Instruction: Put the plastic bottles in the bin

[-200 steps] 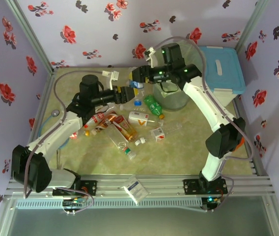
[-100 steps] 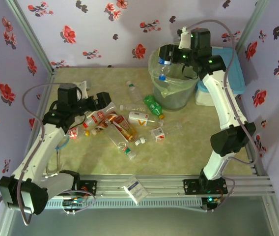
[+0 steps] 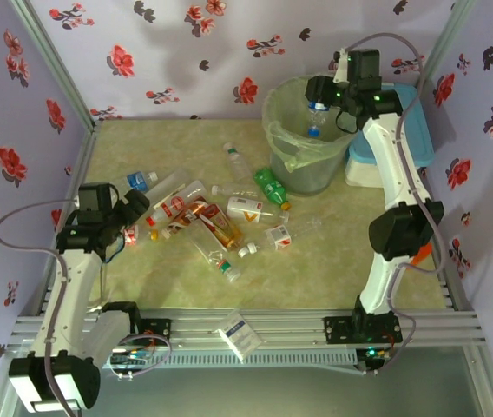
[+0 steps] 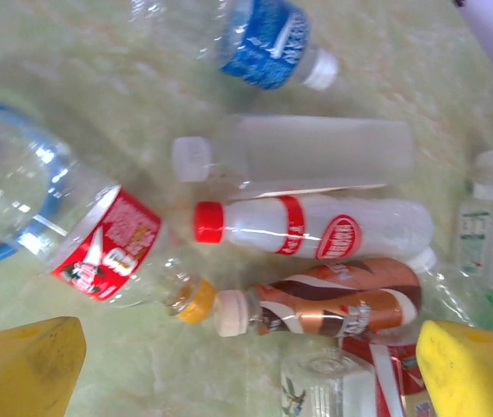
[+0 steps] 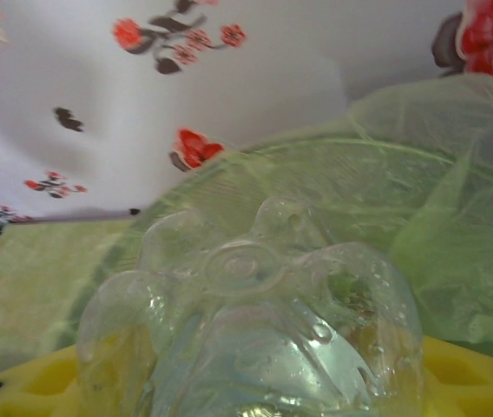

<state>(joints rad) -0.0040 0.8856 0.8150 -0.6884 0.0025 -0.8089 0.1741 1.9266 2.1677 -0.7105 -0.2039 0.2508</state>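
Top external view, lower left: the left gripper point(image 3: 130, 211) hangs with its fingers spread wide and nothing between them, just beside the plastic bottles point(image 3: 216, 221) scattered across the middle of the frame. About a dozen lie there unbinned, so most of the work looks left to do. Upper right stands the bin point(image 3: 274, 122). The right gripper point(image 3: 318, 102) above it pinches a clear bottle point(image 3: 314, 120) cap-down over the opening, not yet dropped. The bag veils the bin's inside, so whether bottles lie within is unclear.
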